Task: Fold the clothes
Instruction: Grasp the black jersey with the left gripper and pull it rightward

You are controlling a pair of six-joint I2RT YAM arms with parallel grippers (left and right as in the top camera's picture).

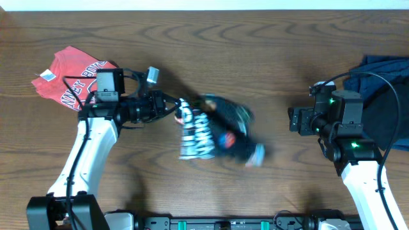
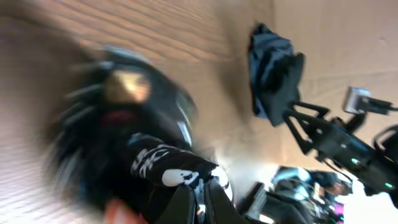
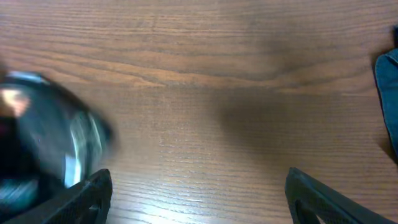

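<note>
The black jersey (image 1: pixel 217 131) with white lettering hangs bunched and motion-blurred above the table's middle. My left gripper (image 1: pixel 175 110) is shut on its left edge. In the left wrist view the closed gripper (image 2: pixel 200 190) pinches the lettered fabric, and the rest of the jersey (image 2: pixel 124 137) is smeared ahead of it. My right gripper (image 1: pixel 291 120) stands open to the right of the jersey, apart from it. In the right wrist view the right gripper (image 3: pixel 196 190) has only bare wood between its wide fingers, with the blurred jersey (image 3: pixel 43 143) at the left.
A red tee (image 1: pixel 70 76) with white lettering lies crumpled at the back left, behind the left arm. Navy and black pieces (image 1: pixel 383 96) are piled at the right edge, under the right arm's cable; the pile (image 2: pixel 273 74) also shows in the left wrist view.
</note>
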